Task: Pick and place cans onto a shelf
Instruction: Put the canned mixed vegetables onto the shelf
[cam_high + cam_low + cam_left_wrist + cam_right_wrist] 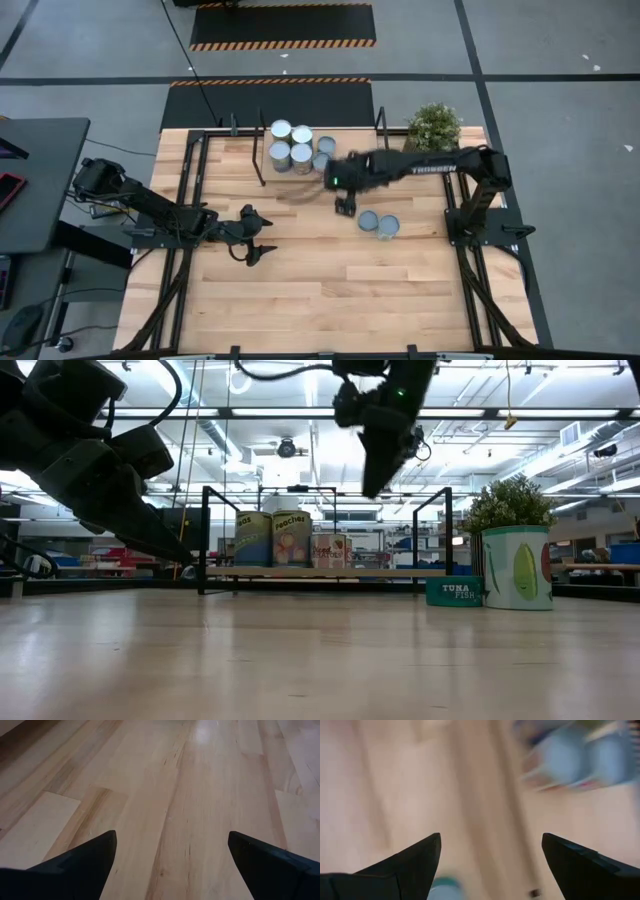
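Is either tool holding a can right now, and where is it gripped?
Nothing is held. The left tool and right tool are both open and empty over the table.

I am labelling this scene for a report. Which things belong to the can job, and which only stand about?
Job: cans on the shelf; two cans on the table; shelf; right gripper, open.
Standing about: potted plant; left gripper, open, idle.

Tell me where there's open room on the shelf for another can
The shelf board is bare right of the clustered cans, toward the plant; its left back corner is crowded. The right hand hangs open above that bare stretch. Two cans wait on the table; the left hand is open.
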Action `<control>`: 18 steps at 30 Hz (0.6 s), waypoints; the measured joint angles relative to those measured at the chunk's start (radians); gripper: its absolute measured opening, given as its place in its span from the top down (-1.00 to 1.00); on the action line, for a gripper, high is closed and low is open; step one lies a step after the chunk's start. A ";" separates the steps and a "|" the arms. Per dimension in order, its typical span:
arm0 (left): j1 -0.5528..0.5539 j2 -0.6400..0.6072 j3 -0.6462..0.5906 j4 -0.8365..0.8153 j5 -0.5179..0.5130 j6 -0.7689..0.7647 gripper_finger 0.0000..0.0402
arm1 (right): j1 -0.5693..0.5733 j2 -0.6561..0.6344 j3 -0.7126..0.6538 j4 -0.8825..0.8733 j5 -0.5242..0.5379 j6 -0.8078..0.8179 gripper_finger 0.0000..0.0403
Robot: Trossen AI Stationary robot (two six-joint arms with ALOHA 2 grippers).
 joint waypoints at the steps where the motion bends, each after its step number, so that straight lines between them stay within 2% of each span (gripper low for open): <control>1: 0.000 0.000 0.000 0.000 0.000 0.000 -0.94 | 0.020 0.001 -0.032 0.012 -0.005 0.010 -0.76; 4: 0.000 0.000 0.000 -0.001 0.000 0.000 -0.94 | 0.063 0.001 -0.122 0.024 -0.031 0.057 -0.76; 9: 0.000 0.000 0.000 -0.001 0.000 0.000 -0.94 | 0.111 -0.002 -0.209 -0.079 -0.058 0.193 -0.76; 18: 0.000 0.000 0.000 0.000 0.000 0.000 -0.94 | 0.129 -0.074 -0.348 -0.066 -0.105 0.375 -0.76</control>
